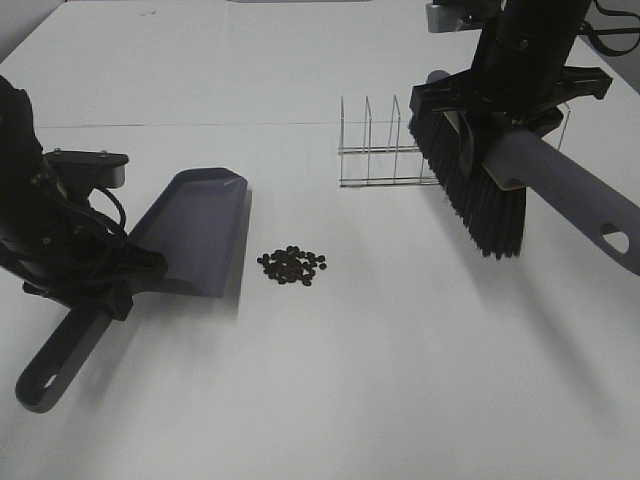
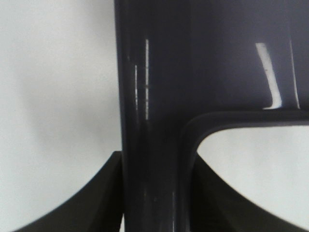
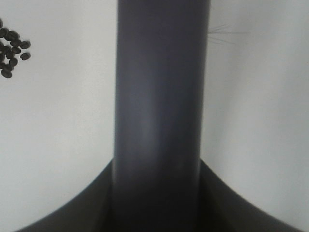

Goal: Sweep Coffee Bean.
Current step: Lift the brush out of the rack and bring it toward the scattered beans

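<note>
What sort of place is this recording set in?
Probably a robotics lab bench rather than a kitchen: a white table, a staged heap of coffee beans between dustpan and brush, and a wire rack.

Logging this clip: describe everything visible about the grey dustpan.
The dustpan is dark grey and glossy, plastic by its look: a scoop with raised side walls and a long handle ending in a hang hole. It sits on the white table, its open lip facing the coffee beans but apart from them. The left end effector is clamped on the handle just behind the scoop. No beans are in the scoop.
</note>
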Action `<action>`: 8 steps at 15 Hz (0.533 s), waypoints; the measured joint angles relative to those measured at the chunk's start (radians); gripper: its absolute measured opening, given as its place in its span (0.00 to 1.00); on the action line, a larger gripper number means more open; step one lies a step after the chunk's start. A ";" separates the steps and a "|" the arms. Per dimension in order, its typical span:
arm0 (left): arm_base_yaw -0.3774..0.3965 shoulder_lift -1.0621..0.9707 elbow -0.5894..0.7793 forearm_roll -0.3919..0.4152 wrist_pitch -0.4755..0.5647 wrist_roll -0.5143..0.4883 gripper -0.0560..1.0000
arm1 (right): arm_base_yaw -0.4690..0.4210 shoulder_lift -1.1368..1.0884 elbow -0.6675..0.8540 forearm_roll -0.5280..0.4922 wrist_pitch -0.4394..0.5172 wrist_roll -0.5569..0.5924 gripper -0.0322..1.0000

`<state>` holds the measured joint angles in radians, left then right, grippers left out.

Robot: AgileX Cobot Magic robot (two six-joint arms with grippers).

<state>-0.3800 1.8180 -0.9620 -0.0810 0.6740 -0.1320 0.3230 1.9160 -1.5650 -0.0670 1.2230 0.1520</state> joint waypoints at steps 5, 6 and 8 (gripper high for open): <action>0.000 0.000 0.000 -0.011 -0.013 0.057 0.36 | 0.000 0.000 0.000 0.000 0.000 0.021 0.33; 0.000 0.000 0.000 -0.011 -0.020 0.076 0.36 | 0.000 0.000 0.000 0.000 0.000 0.024 0.33; 0.000 0.000 0.000 -0.013 -0.030 0.084 0.36 | 0.000 0.000 0.000 0.000 0.000 0.041 0.33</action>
<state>-0.3800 1.8180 -0.9620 -0.0940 0.6440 -0.0480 0.3230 1.9160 -1.5650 -0.0670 1.2230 0.1930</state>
